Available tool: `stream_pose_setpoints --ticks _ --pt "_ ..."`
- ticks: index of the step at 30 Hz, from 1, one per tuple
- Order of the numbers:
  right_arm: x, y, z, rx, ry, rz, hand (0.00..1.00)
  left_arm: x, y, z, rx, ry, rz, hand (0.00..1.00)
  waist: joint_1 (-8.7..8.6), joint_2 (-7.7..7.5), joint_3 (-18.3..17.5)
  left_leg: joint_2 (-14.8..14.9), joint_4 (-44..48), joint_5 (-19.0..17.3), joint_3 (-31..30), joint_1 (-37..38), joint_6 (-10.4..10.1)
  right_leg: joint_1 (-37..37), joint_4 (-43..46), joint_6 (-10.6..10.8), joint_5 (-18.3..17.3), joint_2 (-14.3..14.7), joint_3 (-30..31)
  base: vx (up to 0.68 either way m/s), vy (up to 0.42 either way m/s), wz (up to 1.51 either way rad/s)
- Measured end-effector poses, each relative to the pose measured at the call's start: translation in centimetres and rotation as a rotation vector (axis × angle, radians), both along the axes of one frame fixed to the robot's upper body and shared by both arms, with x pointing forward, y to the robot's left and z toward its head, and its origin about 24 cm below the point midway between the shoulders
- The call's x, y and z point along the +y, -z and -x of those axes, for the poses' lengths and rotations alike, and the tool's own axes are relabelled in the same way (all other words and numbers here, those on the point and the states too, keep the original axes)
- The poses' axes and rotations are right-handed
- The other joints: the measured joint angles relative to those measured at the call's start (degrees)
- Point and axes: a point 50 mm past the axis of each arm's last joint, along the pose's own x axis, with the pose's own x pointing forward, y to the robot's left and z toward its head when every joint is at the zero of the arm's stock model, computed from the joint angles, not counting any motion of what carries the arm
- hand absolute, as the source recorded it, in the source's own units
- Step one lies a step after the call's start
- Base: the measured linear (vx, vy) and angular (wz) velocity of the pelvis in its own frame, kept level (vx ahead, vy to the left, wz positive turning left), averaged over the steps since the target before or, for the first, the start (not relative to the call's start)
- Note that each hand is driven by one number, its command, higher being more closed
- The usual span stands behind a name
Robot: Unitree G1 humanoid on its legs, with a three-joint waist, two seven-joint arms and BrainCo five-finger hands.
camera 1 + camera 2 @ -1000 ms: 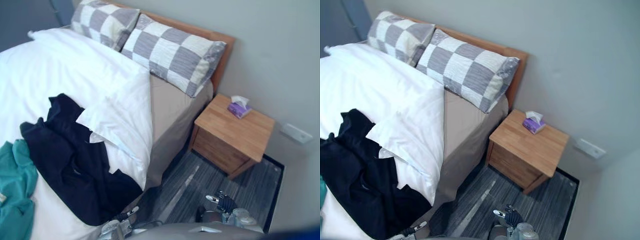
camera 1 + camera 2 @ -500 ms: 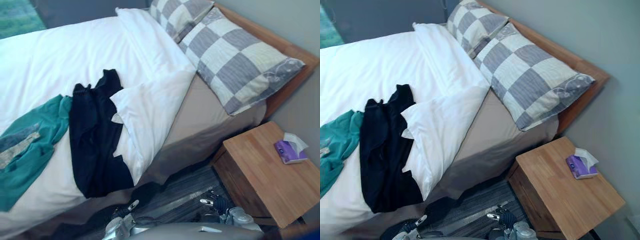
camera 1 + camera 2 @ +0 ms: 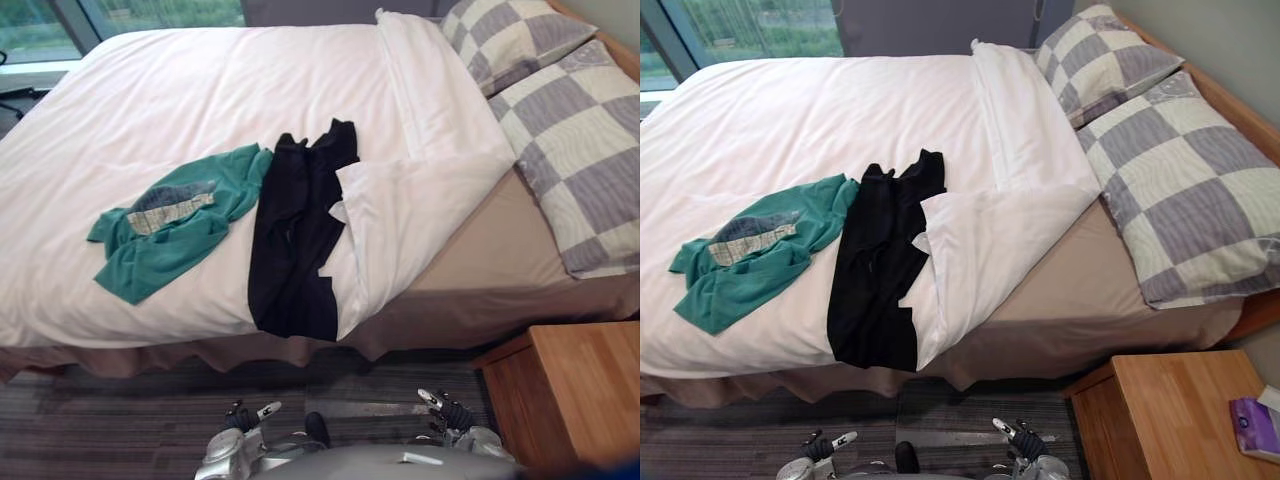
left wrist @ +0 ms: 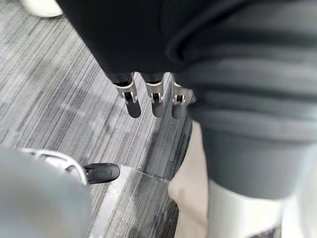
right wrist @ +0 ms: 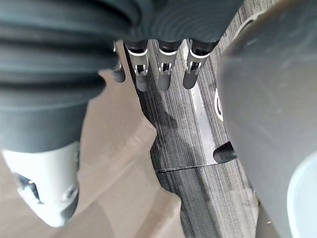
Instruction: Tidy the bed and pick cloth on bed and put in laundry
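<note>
Crumpled black cloth [image 3: 295, 240] at twelve o'clock, unpicked — my left hand [image 4: 154, 99] and right hand [image 5: 165, 72] hang slack, empty; reaching comes next.

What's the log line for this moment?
left hand open, low | right hand open, low | black cloth, green cloth on bed | duvet corner folded back | nothing picked
</note>
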Motion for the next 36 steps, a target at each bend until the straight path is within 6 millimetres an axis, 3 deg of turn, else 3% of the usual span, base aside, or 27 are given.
stream_pose_setpoints --ticks 2,7,13,16,22,24,27,29,30,32,36 --pt "0.2 0.1 0.1 0.004 0.056 -0.024 0.00 0.2 -0.1 -0.3 0.006 0.061 -0.013 0.00 -0.55 -0.53 0.25 0.15 -0.01 -0.57 -1.57 0.31 -0.36 0.69 1.23 -0.94 0.62 0.10 0.12 0.07 -0.005 0.46" --pt "0.0 0.1 0.2 0.020 0.122 -0.029 0.00 0.5 -0.1 -0.4 0.034 0.085 -0.023 0.00 -0.78 -0.23 0.55 2.23 0.00 -1.16 -1.62 1.17 -0.80 -0.83 5.82 -3.05 3.78 1.45 3.38 0.06 0.010 0.08" --pt "0.1 0.6 1.5 0.090 0.263 -0.053 0.00 1.0 0.1 0.3 0.088 0.086 -0.031 0.00 -0.82 -0.57 0.09 3.66 0.06 -1.95 3.12 4.08 -2.10 -1.88 6.28 -1.91 6.03 2.87 9.73 0.10 -0.004 -0.36" --pt "-0.3 0.7 1.9 0.087 0.355 -0.020 0.00 1.1 0.3 1.0 0.124 0.024 -0.016 0.00 -1.81 0.01 -0.22 3.86 0.06 -2.21 6.42 4.27 -2.50 -1.64 2.44 -1.86 6.06 3.72 12.23 0.05 -0.056 -0.75" --pt "-3.3 0.7 5.4 0.158 0.607 0.132 0.00 0.6 0.7 1.6 0.148 -0.089 0.042 0.00 -3.07 1.24 -0.33 4.99 0.01 -1.55 9.64 4.22 -3.38 0.13 -4.32 -1.73 5.97 5.53 13.68 -0.01 -0.139 -0.36" --pt "-4.6 0.5 6.5 0.169 0.704 0.173 0.00 0.4 0.7 1.6 0.147 -0.097 0.054 0.00 -3.25 1.60 -0.50 5.52 -0.01 -1.16 9.60 4.21 -3.71 0.56 -5.02 -1.52 5.83 5.83 13.66 -0.05 -0.115 -0.06" --pt "-8.9 -1.2 5.9 0.052 0.864 0.271 0.00 0.6 0.7 1.7 0.146 -0.121 0.082 0.00 -3.08 0.79 -0.49 5.17 -0.04 -0.85 9.63 3.82 -3.73 0.65 -5.54 -1.10 3.58 5.38 13.56 -0.11 -0.106 -0.03" --pt "-14.2 -3.9 5.5 -0.092 0.966 0.396 0.00 0.6 0.8 2.0 0.150 -0.131 0.100 0.00 -3.03 0.59 -0.96 4.58 -0.03 -0.51 9.15 3.55 -3.68 0.41 -5.79 -0.78 1.98 4.63 12.85 -0.12 -0.036 0.21" --pt "-15.6 -4.8 5.5 -0.130 0.984 0.433 0.00 0.6 0.8 2.1 0.151 -0.140 0.102 0.00 -2.95 0.60 -1.11 4.45 -0.03 -0.49 9.06 3.47 -3.63 0.64 -5.77 -0.31 1.65 4.47 12.61 -0.08 0.001 0.21" --pt "-19.8 -8.5 4.2 -0.289 0.974 0.558 0.00 1.2 0.8 3.3 0.163 -0.158 0.096 0.00 -2.48 0.26 -1.56 4.00 -0.02 -0.57 8.36 3.05 -3.48 0.70 -5.93 0.10 1.61 4.06 12.12 -0.02 0.035 0.14" --pt "-23.1 -13.4 0.7 -0.488 0.853 0.687 0.00 2.2 0.9 5.8 0.217 -0.166 0.071 0.00 -2.35 -1.96 -2.64 2.78 -0.02 -1.10 7.18 2.08 -2.44 0.51 -6.51 0.80 2.42 3.19 11.91 0.06 0.061 0.13"
